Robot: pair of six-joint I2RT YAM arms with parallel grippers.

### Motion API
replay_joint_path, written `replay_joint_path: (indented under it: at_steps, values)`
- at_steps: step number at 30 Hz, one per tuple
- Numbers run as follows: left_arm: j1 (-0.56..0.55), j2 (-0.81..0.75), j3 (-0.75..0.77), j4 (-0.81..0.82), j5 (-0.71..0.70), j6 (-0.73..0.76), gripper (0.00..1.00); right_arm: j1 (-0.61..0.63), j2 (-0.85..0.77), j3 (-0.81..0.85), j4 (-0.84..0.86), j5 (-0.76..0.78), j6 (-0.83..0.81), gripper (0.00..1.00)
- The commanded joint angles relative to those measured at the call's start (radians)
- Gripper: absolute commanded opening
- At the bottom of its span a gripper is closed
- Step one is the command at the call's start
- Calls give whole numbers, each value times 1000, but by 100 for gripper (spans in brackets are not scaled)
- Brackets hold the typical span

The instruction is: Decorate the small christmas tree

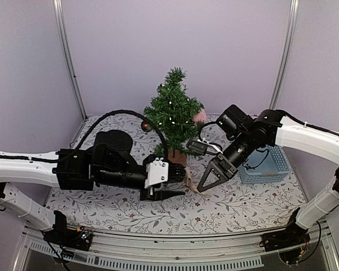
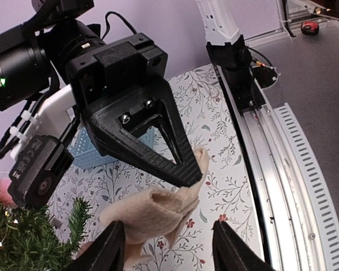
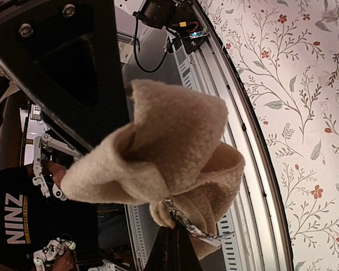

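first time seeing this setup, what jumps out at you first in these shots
The small christmas tree, dotted with tiny lights, stands at the back centre of the floral tablecloth. Just in front of it, the right gripper is shut on a tan fuzzy fabric piece, and the left gripper is open with a finger on either side of it. A blue basket sits off to the right.

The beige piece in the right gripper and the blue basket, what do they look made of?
The beige piece looks like soft felt or fleece: matte, fuzzy surface, limp folds. The blue basket looks like rigid moulded plastic: even lattice walls, smooth finish.
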Motion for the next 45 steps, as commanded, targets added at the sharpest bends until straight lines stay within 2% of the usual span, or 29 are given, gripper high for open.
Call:
replay_joint_path:
  at_steps: [1, 6, 11, 14, 16, 21, 24, 25, 26, 30, 34, 36, 38, 41, 45]
  values:
    - [-16, -44, 4, 0, -87, 35, 55, 21, 16, 27, -3, -34, -4, 0]
    - [-18, -64, -7, -26, -117, 70, 57, 35, 29, 27, -1, -40, 1, 0]
    - [-21, -54, -4, -55, -46, 81, 57, 39, 45, 42, -1, -43, 7, 0]
    - [-22, -37, 3, -58, -25, 94, 54, 44, 59, 56, -6, -41, 8, 0]
    - [-23, -19, 12, -77, -18, 111, 49, 47, 66, 62, -7, -41, 7, 0]
    - [-22, -4, 15, -94, -13, 132, 28, 53, 70, 64, -8, -40, 10, 0]
    - [-20, -8, 6, -104, -20, 133, 10, 54, 69, 66, -8, -32, 4, 0]
    - [-19, -13, 1, -103, -28, 125, 2, 53, 68, 67, -5, -30, 3, 3]
    - [-15, -21, -4, -97, -32, 108, 0, 52, 68, 72, -4, -19, 3, 9]
    - [70, -89, -57, 5, 21, -56, 0, 39, 60, 118, -2, 96, 0, 41]
    - [156, -172, -160, 149, 57, -221, 0, -46, -8, 88, 139, 214, 62, 65]
    - [182, -200, -202, 187, 65, -283, 0, -80, -85, 37, 259, 271, 100, 73]
    - [208, -223, -242, 216, 73, -342, 0, -97, -169, -25, 372, 319, 137, 77]
    - [259, -251, -285, 269, 116, -432, 0, -98, -230, -105, 503, 378, 160, 79]
    - [299, -254, -319, 340, 159, -492, 0, -98, -248, -196, 672, 332, 188, 78]
